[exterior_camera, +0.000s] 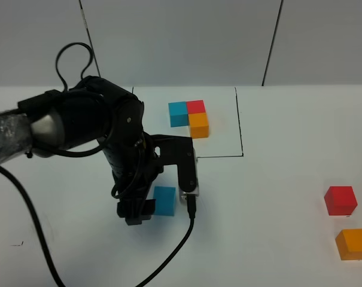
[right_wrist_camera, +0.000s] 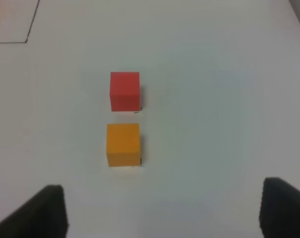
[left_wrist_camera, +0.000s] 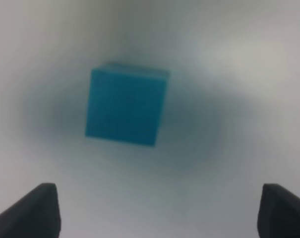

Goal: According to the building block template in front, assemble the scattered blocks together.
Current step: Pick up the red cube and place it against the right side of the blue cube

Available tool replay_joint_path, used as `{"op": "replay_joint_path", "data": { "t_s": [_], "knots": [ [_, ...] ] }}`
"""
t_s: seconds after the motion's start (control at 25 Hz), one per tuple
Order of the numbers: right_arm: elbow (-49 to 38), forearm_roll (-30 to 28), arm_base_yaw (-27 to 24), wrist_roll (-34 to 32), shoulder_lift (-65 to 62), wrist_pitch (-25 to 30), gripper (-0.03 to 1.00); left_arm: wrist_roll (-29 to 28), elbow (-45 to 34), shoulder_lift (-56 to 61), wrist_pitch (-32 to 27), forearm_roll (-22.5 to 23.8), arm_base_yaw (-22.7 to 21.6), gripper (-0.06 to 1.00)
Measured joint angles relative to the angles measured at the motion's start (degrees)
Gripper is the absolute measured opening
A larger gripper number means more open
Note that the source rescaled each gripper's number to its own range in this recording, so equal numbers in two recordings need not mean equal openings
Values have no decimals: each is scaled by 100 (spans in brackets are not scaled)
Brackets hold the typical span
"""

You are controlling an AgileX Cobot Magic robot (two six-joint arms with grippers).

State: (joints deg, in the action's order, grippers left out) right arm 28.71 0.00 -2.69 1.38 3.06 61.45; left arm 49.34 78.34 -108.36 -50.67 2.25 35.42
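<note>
The building block template (exterior_camera: 189, 118) is a blue, red and orange L inside a thin black rectangle (exterior_camera: 240, 122) at the back middle. The scattered blue cube (exterior_camera: 164, 200) sits on the white table under my left arm (exterior_camera: 124, 146). In the left wrist view the blue cube (left_wrist_camera: 126, 106) lies ahead of my open left gripper (left_wrist_camera: 159, 213), apart from both fingertips. The red cube (exterior_camera: 340, 200) and the orange cube (exterior_camera: 353, 244) sit close together at the right. My right gripper (right_wrist_camera: 162, 210) is open above the table, short of the red cube (right_wrist_camera: 125, 90) and the orange cube (right_wrist_camera: 123, 144).
A black cable (exterior_camera: 175, 251) trails from the left arm over the table toward the front edge. A corner of the black rectangle (right_wrist_camera: 28, 39) shows in the right wrist view. Grey wall panels stand behind the table.
</note>
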Motion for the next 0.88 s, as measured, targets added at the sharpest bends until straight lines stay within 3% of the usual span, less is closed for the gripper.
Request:
{"op": "replay_joint_path", "data": {
  "t_s": [0.4,0.68,0.88],
  "knots": [
    [0,0,0,0,0,0,62,-1452,0,1351,-1704,18,0,66],
    [0,0,0,0,0,0,62,-3501,0,2225,-1737,-46,0,63],
    [0,0,0,0,0,0,62,-4420,0,2897,-1746,252,0,62]
  ]
}}
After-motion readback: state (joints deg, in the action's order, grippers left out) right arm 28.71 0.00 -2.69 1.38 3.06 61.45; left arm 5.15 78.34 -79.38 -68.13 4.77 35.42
